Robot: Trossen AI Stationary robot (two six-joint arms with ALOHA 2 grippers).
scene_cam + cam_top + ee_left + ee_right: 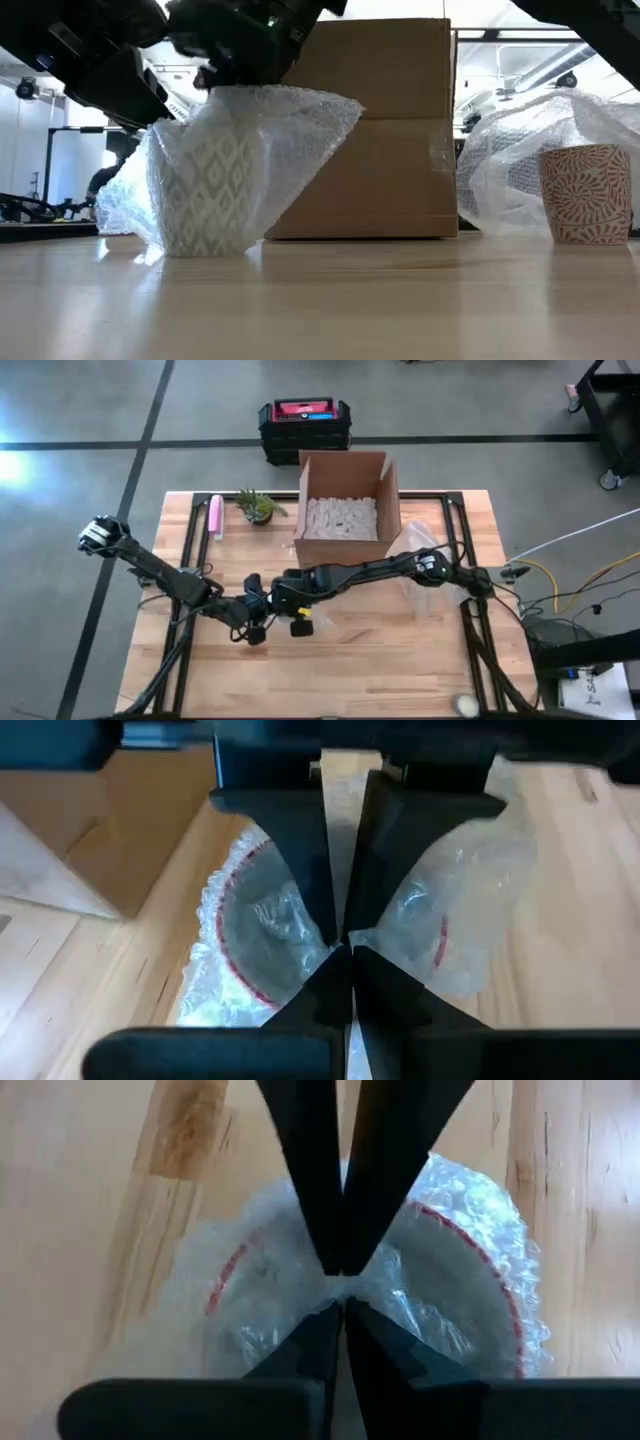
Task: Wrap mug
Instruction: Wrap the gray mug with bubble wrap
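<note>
Beneath both closed grippers, pinching its bubble wrap (290, 130), stands the mug (205, 195).

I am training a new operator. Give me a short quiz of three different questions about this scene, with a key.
1. True or false: the cardboard box is closed.
2. What covers the mug under the grippers?
A. paper
B. bubble wrap
C. cloth
3. Fill in: a second cup stands on the table, not yet ____.

Key:
1. False: it is open, with white packing fill inside.
2. B: the left gripper and right gripper both pinch the bubble wrap above it.
3. wrapped
</note>
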